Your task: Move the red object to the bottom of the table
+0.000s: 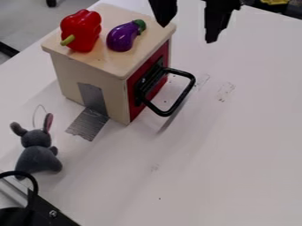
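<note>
A glossy red pepper (pixel 84 27) with a yellow-green stem lies at upper left; the gripper (pixel 186 34), top center, spreads its fingers.

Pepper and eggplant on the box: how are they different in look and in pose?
The pepper is red and lobed; the eggplant is purple and smooth. The pepper looks bulkier, the eggplant slimmer. The pepper's stem points to the view's lower left, the eggplant's cap to its upper right. Both lie on the box.
</note>
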Controlling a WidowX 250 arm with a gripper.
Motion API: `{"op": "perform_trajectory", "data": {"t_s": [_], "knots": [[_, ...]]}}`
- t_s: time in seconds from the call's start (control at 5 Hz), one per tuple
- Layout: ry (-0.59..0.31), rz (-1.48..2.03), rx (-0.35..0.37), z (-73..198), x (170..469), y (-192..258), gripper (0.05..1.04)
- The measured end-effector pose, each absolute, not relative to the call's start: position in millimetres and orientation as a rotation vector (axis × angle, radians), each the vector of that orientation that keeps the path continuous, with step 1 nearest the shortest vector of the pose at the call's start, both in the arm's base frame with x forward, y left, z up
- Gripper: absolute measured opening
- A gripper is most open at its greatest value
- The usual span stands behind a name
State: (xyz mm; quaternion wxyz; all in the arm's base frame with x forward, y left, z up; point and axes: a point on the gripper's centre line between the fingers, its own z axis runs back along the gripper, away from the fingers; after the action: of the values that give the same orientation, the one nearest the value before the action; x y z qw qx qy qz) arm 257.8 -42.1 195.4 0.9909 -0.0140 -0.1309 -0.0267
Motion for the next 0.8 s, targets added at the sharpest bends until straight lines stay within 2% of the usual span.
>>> {"op": "perform_trajectory", "data": {"t_s": [0.2, 0.4, 0.8], "knots": [[-0.238, -0.054, -0.025, 188.6, 256.4, -41.9, 1.000], [-0.216, -0.014, -0.018, 188.1, 255.4, -15.7, 1.000], [-0.241, 0.102, 0.020, 201.4, 246.8, 52.1, 1.000]]}}
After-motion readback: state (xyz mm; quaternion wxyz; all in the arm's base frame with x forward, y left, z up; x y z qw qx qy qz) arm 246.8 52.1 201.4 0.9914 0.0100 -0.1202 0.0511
